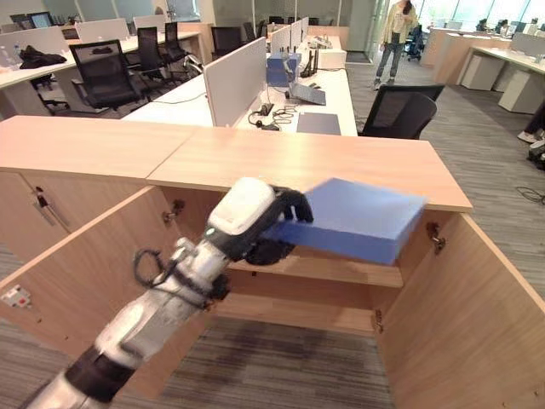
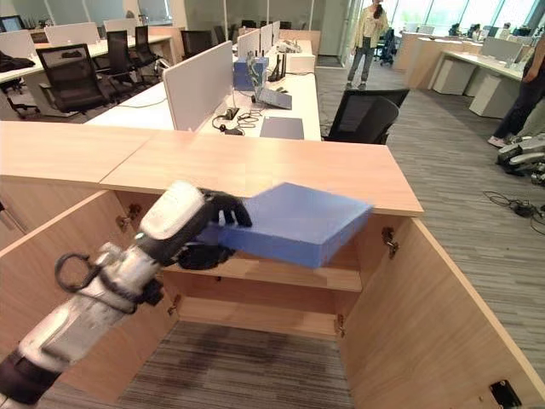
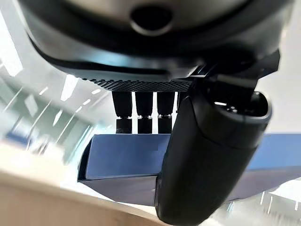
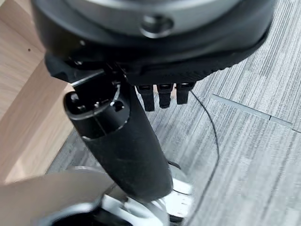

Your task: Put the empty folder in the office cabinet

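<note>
The left hand (image 1: pixel 285 223) pinches the blue folder (image 1: pixel 353 217) between thumb and fingers, holding it flat at the cabinet (image 1: pixel 324 166) top's front edge, just above the top, while the right hand (image 4: pixel 136 136) hangs empty, fingers straight, above the carpet (image 4: pixel 254 141) at its 3 o'clock.

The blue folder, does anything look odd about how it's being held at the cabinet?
Nothing looks damaged. The left hand pinches the blue folder by one end, so it juts out, slightly tilted, at the open cabinet, just above its top.
</note>
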### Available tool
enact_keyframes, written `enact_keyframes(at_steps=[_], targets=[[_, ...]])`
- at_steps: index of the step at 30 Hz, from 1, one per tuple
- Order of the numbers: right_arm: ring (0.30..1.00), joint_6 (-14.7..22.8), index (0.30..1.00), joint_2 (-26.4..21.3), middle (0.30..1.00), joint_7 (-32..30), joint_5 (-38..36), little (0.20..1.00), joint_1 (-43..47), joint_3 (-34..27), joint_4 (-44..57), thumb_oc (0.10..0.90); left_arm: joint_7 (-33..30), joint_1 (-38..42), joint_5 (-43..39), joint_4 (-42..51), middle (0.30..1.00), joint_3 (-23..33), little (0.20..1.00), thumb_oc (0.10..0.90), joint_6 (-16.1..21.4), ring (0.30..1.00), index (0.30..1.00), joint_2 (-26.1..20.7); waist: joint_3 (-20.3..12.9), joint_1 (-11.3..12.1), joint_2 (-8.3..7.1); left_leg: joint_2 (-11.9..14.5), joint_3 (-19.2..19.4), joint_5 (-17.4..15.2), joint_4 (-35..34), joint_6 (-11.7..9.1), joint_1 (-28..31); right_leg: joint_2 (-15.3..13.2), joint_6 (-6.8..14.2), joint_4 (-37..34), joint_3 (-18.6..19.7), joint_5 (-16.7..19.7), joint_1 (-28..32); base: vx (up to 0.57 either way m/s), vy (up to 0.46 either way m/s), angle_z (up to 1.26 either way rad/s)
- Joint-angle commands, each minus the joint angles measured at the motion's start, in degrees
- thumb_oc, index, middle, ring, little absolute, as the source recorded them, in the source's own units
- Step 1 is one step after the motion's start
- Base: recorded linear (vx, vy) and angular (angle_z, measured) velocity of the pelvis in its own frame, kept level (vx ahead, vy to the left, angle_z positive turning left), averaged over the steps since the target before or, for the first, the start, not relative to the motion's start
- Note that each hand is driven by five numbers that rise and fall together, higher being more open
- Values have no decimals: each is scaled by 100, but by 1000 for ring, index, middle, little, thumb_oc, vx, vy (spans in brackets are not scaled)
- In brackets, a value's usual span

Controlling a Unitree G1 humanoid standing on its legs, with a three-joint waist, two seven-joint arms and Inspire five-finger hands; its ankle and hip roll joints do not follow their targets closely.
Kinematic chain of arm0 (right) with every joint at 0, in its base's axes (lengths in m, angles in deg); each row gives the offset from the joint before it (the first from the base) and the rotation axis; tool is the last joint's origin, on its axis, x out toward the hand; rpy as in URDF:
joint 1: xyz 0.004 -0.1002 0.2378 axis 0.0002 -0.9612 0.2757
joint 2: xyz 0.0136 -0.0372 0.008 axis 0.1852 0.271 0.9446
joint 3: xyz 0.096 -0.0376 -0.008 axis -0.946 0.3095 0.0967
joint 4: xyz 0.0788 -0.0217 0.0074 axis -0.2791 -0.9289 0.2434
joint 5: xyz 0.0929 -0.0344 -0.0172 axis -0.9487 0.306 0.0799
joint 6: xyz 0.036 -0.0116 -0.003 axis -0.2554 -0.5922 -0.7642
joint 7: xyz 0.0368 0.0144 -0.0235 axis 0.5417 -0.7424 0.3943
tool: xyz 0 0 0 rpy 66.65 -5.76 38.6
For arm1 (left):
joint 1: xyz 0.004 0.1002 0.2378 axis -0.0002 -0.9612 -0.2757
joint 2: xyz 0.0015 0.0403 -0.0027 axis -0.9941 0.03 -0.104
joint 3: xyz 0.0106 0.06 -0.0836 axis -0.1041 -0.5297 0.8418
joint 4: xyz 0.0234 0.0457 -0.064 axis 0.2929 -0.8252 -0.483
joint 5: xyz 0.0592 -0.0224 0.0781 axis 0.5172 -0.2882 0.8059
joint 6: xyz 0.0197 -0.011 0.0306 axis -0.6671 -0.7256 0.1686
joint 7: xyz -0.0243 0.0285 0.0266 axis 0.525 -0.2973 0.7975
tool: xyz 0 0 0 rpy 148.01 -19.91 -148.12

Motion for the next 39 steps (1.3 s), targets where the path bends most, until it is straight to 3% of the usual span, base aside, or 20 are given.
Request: enact_keyframes(at_steps=[1,7,12,15,19,22,23,26,33,39], targets=[[900,72,900,-135,900,208,28,900,515,56,-288,800,726,17,-1987,-150,300,150,300,400,-190,300,300,-120,168,1,-45,-92,-719,-436,-7,-41,-31,-130,488,47,-165,-360,392,0,0,0],[900,102,900,-85,900,269,16,900,545,26,-202,800,756,-936,-1698,-436,300,622,300,400,-421,300,300,-49,185,118,-33,-98,-829,-406,-7,-21,-93,-118,444,47,-197,-384,383,3,-2,4],[900,122,900,-112,900,217,-35,900,551,15,235,800,549,-1396,-180,-1124,300,837,300,400,-576,300,300,107,201,163,-21,-113,-892,-407,-7,-5,-110,-107,419,47,-238,-420,384,10,0,11],[900,178,900,-257,900,151,-57,900,593,35,1151,800,310,-1392,1382,-1996,300,794,300,400,-732,300,300,327,211,176,-17,-113,-917,-419,-7,5,-114,-111,407,47,-262,-459,387,4,7,8],[900,274,900,-461,900,152,-287,900,595,-66,2034,800,93,-1343,1746,-2582,300,794,300,400,-840,300,300,660,222,158,4,-116,-934,-424,-7,21,-104,-118,398,47,-268,-480,393,1,3,2],[900,347,900,-624,900,146,-398,900,565,-162,2722,800,27,-1381,1818,-2679,300,864,300,400,-880,300,300,822,236,162,31,-120,-926,-434,-7,27,-91,-120,395,47,-272,-491,400,0,0,0],[900,485,900,-791,900,117,-361,900,554,-231,3372,800,-14,-1448,1804,-2613,300,968,300,400,-847,300,300,895,251,171,37,-121,-913,-440,-7,32,-83,-129,401,47,-284,-490,404,0,0,0],[900,636,900,-1176,900,55,132,900,580,-213,4202,800,14,-1448,1648,-2394,300,996,300,400,-746,300,300,962,261,194,48,-123,-887,-459,-7,38,-63,-149,410,47,-290,-492,418,0,0,0],[900,669,900,-1326,900,72,661,900,849,85,4446,800,71,-1223,1437,-1912,300,911,300,400,-636,300,300,944,266,246,35,-118,-884,-461,-7,37,-39,-159,412,47,-327,-501,460,1,1,0],[900,673,900,-1340,900,351,721,900,1090,431,4481,800,280,-1016,683,-1402,300,845,300,400,-463,300,300,906,258,274,34,-119,-918,-455,-7,27,-30,-167,405,47,-370,-513,477,0,0,0]])
